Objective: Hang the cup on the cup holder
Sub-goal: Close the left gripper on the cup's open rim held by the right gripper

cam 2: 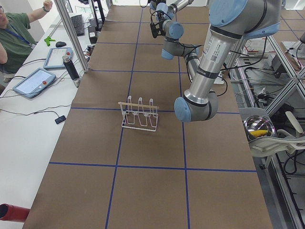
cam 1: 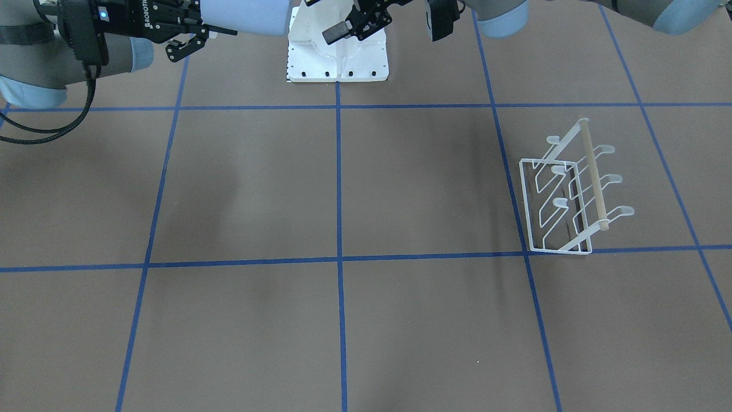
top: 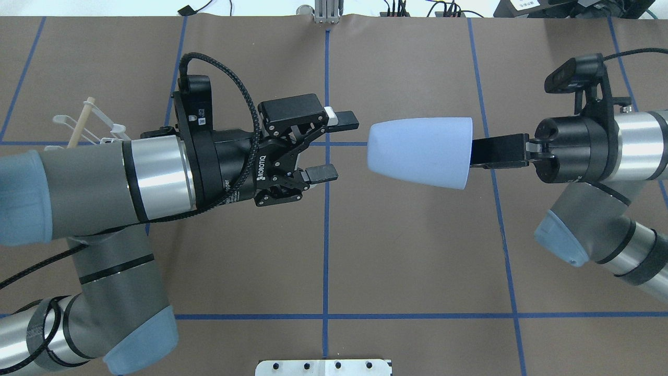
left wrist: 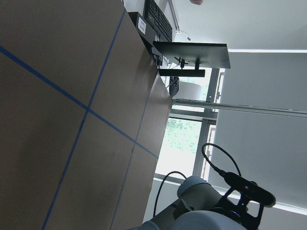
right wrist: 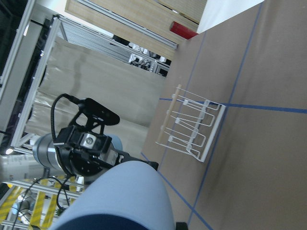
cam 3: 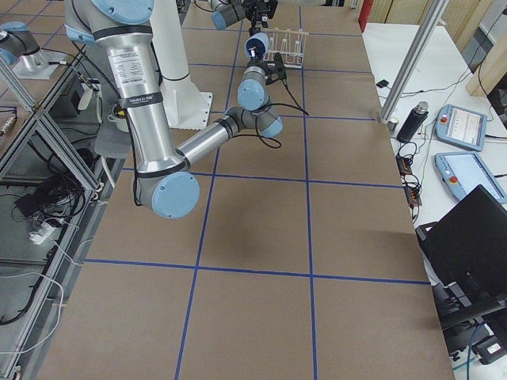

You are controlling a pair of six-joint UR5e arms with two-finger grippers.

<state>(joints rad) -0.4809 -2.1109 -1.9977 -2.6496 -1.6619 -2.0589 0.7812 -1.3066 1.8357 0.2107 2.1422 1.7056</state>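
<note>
Pale blue tapered plastic cup held sideways in mid-air.
The right gripper, at the cup's 3 o'clock, is clamped on its rim. The left gripper, at its 9 o'clock, is spread wide and just clear. Farther off at 9 o'clock, the white wire cup holder with wooden rod stands on the brown tabletop.

White wire cup holder upright on brown taped table at view right, wooden rod on top, well apart from both arms, right gripper top left, apparently pinching pale blue cup, frame-cropped, left gripper with fingers spread, near cup.
</note>
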